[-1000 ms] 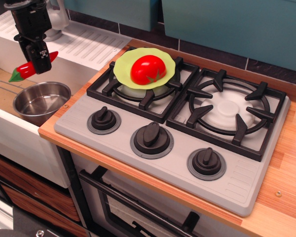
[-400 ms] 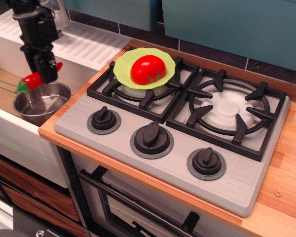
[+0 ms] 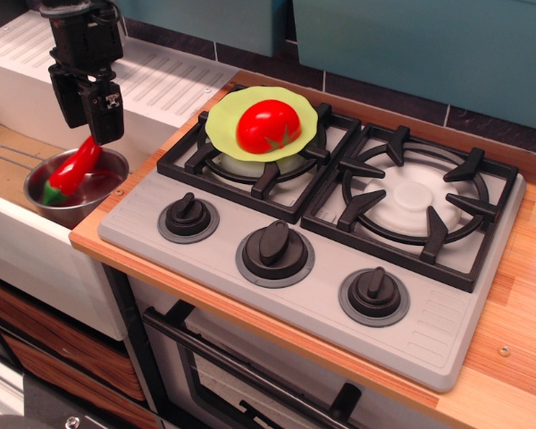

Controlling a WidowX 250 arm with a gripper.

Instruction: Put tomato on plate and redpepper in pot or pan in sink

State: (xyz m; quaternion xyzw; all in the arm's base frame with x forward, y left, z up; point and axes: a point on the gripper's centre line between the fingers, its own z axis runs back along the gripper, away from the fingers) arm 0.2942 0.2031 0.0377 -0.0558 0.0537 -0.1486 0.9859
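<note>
The wooden bench (image 3: 518,295) carries a grey stove top (image 3: 322,223) with two black burner grates and three black knobs along its front edge. To its left sits the white sink (image 3: 18,241), whose ribbed drainboard runs along the back and whose beige floor shows at the far left. On the left burner grate (image 3: 250,165) rests the plate (image 3: 228,121), lime green with a wavy rim, and the tomato (image 3: 268,125) lies on the middle of it, its green star mark facing the front right. Inside the sink basin stands the pot (image 3: 80,188), a small shiny steel one with a thin wire handle reaching out to the left. The redpepper (image 3: 73,170) lies inside the pot, slanted, with its green stem end low at the left and its red tip leaning up against the pot's far rim (the tip pokes a little above that rim). The black hand (image 3: 89,100) hangs just above the pot, its fingers spread apart and holding nothing, with the pepper's tip close below the right-hand finger (image 3: 107,112); whether the two touch cannot be told from this view.
</note>
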